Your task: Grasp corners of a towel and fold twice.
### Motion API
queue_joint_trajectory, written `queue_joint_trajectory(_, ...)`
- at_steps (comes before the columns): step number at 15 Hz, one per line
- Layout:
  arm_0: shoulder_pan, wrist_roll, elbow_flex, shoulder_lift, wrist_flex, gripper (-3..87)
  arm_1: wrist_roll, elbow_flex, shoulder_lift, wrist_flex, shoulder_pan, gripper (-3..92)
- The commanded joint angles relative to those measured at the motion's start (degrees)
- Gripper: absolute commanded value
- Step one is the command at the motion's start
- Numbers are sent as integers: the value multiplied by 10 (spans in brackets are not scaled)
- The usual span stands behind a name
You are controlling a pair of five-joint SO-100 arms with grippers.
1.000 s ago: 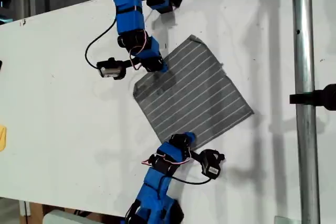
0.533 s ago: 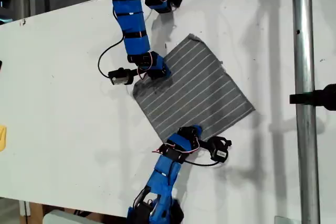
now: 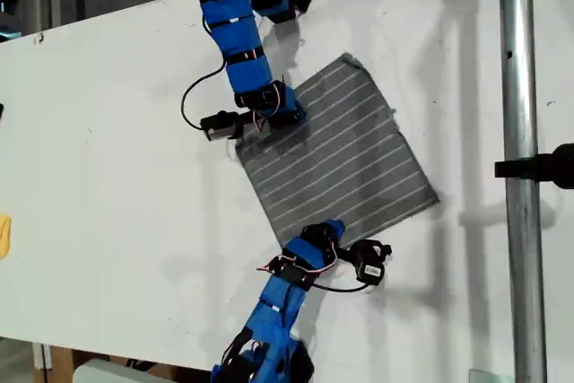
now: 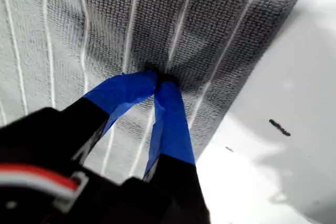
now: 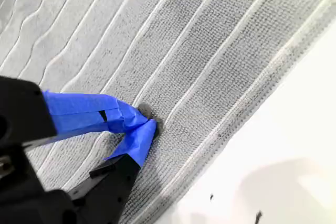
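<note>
- A white table [image 3: 108, 132] fills the exterior view, with the towel [image 3: 345, 154] lying flat on it, right of centre in that view and turned like a diamond.
- The towel is grey with thin white parallel stripes and a hemmed border.
- A blue far arm [image 3: 242, 51] reaches in from the far side of the table. Its tip rests on the towel near the towel's left corner [image 3: 239, 153], as the exterior view shows it.
- A blue near arm [image 3: 282, 298] reaches in from the near side. Its tip sits on the towel's edge just beside the near corner [image 3: 284, 239].
- The wrist views do not settle which of these arms carries which gripper.
- My first gripper [image 4: 160, 77] has its blue-taped jaws drawn together, pinching a small pucker of towel close to the cloth's edge, with bare table just beyond.
- My second gripper [image 5: 147, 119] also has its jaws closed together on the towel, a few stripes in from the hem.
- A metal pole [image 3: 516, 87] runs from near to far along the exterior view's right side, with a black clamp [image 3: 549, 166] on it.
</note>
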Motion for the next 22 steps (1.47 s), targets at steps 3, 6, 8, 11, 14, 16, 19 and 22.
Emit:
queue_joint_trajectory(3, -25, 40, 185, 195, 23, -29, 98, -38, 25, 2, -105, -3)
queue_joint_trajectory(6, -78, 125, 201, 226, 33, -28, 116, -69, -34, -33, -121, -3)
queue_joint_trajectory(8, -112, 165, 192, 225, 46, -28, 105, -96, -66, -29, -105, -3)
queue_joint_trajectory(11, -123, 207, 79, 224, 157, -28, 82, -148, -33, 74, -85, -3)
queue_joint_trajectory(14, -87, 208, -51, 225, 262, -28, 73, -162, 54, 155, -78, -3)
queue_joint_trajectory(16, -65, 209, -146, 229, 344, -28, 53, -186, 128, 200, -70, -3)
queue_joint_trajectory(19, -54, 239, -223, 262, 442, -28, 16, -255, 206, 266, -63, -3)
queue_joint_trajectory(22, -25, 224, -182, 365, 483, -28, 11, -268, 287, 295, -89, -3)
